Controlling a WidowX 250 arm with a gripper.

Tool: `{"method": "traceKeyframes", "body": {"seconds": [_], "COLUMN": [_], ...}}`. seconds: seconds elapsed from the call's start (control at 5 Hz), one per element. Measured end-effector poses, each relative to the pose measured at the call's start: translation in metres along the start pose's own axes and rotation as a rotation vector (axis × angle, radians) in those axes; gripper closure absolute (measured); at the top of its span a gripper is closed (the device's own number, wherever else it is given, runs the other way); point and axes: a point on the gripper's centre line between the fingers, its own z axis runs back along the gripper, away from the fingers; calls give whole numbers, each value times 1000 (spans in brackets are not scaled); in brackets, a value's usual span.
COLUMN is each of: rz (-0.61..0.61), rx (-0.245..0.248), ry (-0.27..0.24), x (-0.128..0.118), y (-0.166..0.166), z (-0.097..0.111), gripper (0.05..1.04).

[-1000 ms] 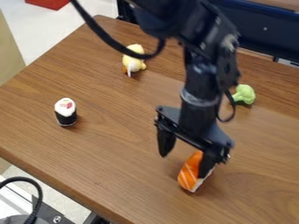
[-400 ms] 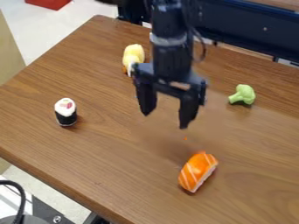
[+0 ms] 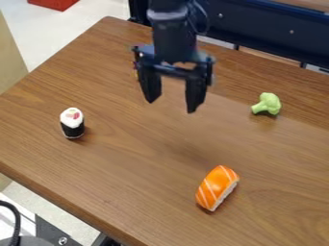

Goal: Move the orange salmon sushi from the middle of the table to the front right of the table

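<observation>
The black gripper [image 3: 171, 106] hangs over the upper middle of the wooden table, its two fingers spread apart with nothing between them. Behind its left side, the yellow toy is almost wholly hidden. An orange and white salmon sushi piece [image 3: 217, 188] lies on the table at the lower right, well below the gripper in the view. To the left stands a sushi roll [image 3: 72, 123] with a white top and black side. A green toy broccoli [image 3: 267, 104] lies to the gripper's right.
The brown wooden table [image 3: 138, 168] has its left corner edge running down to the bottom. A dark blue panel [image 3: 270, 33] stands behind it. Metal equipment with a black cable [image 3: 14, 218] is at the lower left, and a red object [image 3: 54, 4] lies on the floor.
The gripper has moved away from the salmon sushi, up and to the left in the view, and now covers the yellow toy. The salmon sushi stays on the table.
</observation>
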Motion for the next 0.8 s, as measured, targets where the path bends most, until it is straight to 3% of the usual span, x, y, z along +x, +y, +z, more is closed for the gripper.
{"method": "traceKeyframes", "body": {"seconds": [0.2, 0.6, 0.8], "rz": [9, 18, -9], "rx": [18, 48, 65], "ry": [-98, -144, -117], "x": [14, 28, 27], "y": [9, 15, 16], "z": [-1, -12, -19], "gripper": [92, 92, 92]}}
